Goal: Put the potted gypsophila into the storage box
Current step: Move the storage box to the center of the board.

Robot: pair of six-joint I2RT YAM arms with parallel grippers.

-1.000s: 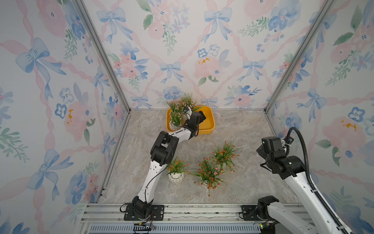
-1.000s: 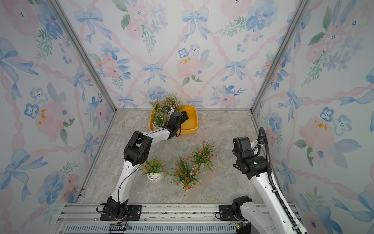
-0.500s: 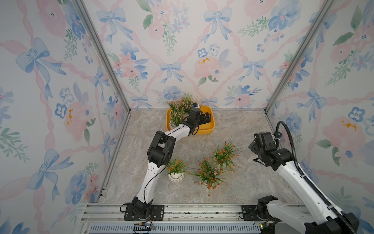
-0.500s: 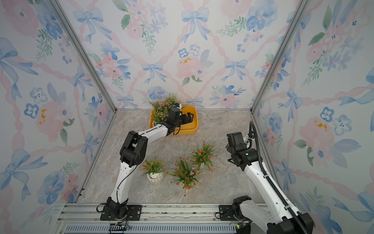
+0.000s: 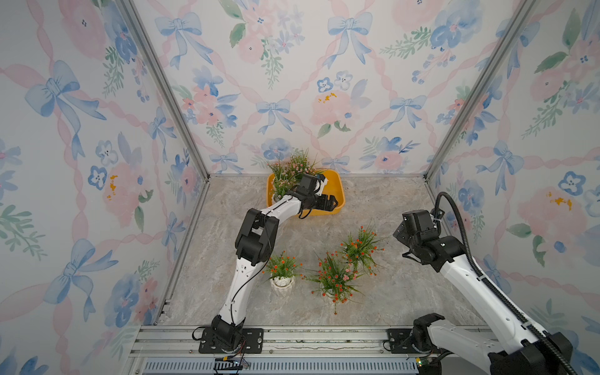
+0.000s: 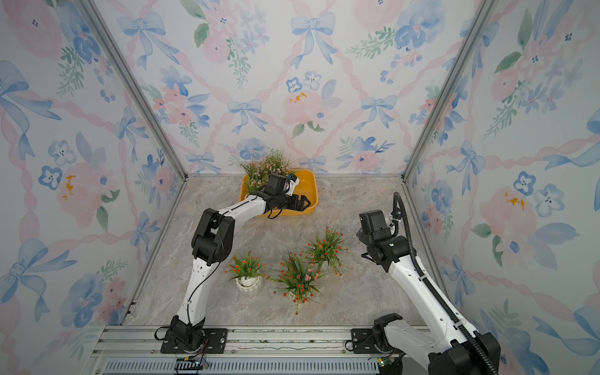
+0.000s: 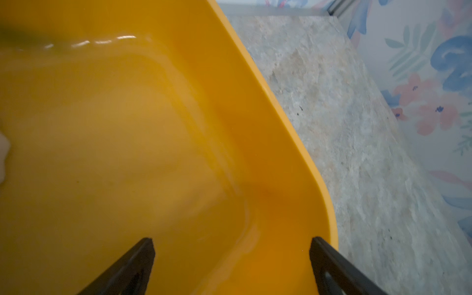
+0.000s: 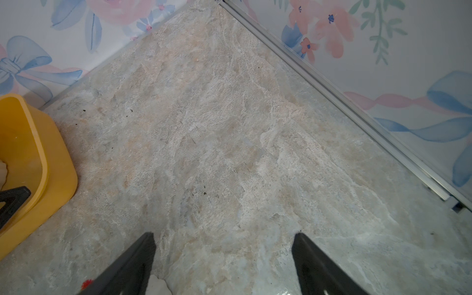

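Observation:
The yellow-orange storage box (image 5: 337, 190) (image 6: 310, 185) stands at the back wall. Pink-flowered potted gypsophila (image 5: 290, 172) (image 6: 264, 168) fill its left part. My left gripper (image 5: 331, 203) (image 6: 303, 204) (image 7: 232, 240) hangs open and empty over the box's bare front right corner (image 7: 281, 122). Three orange-red gypsophila pots stand on the table: left (image 5: 282, 269), middle (image 5: 334, 281), right (image 5: 360, 246); a few pink blossoms show in the middle one. My right gripper (image 8: 223, 235) is open and empty above bare table, just right of the right pot, whose white rim (image 8: 158, 284) shows by one finger.
The marble tabletop (image 5: 389, 207) is walled by floral panels at the back and on both sides, with aluminium posts (image 5: 454, 123) in the corners. My right arm (image 5: 448, 259) reaches in from the front right. The box's outer wall (image 8: 51, 166) shows in the right wrist view.
My left gripper has swung right from the pink sprigs to the box's front right corner, staying open. My right arm has shifted left, nearer the orange-red pots.

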